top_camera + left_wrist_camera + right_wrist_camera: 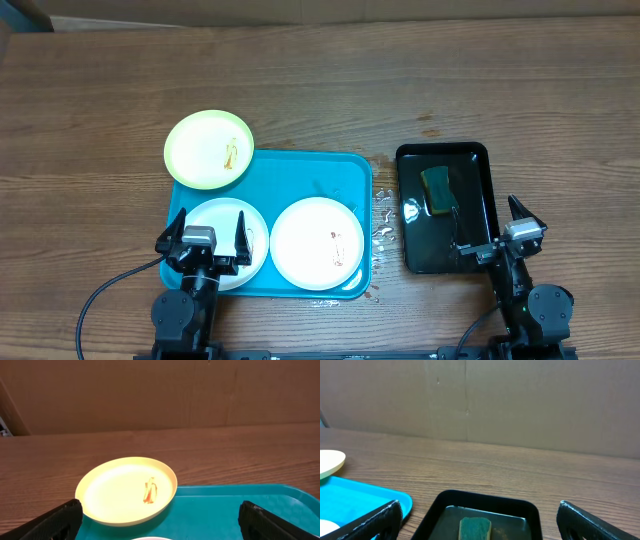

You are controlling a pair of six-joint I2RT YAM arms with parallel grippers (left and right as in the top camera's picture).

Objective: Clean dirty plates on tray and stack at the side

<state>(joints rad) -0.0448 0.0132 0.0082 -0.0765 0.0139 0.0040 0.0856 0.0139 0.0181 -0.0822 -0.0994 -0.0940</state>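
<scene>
Turquoise tray (300, 172) lies on the wood-grain surface (450, 80), left of centre in the overhead view. I read three plates on or at it.

1. Pale yellow-green plate (208, 150): at the tray's far left corner, overlapping the rim, with part of it over the bare surface. A short brown smear marks it right of its centre, confirmed in the left wrist view.
2. Left white plate (222, 245): inside the tray at the near left, partly hidden under the left arm.
3. Right white plate (317, 245): inside the tray at the near right, just beside the left white plate, with a small brown smear right of its centre.

None of the plates is stacked on another.

Left fingers (56, 521): spread wide apart, nothing between them. The overhead view places them above the left white plate; they are well clear of it.

Right fingers (592, 521): also spread wide apart and holding nothing, positioned at the near end of the black tray (480, 152).

That black tray stands just right of the turquoise one, apart from it. A green sponge (437, 190) lies inside, toward its far left part. Water droplets (383, 215) spot the surface in the gap between the two trays. A cardboard wall (150, 395) closes the far side in both wrist views.
</scene>
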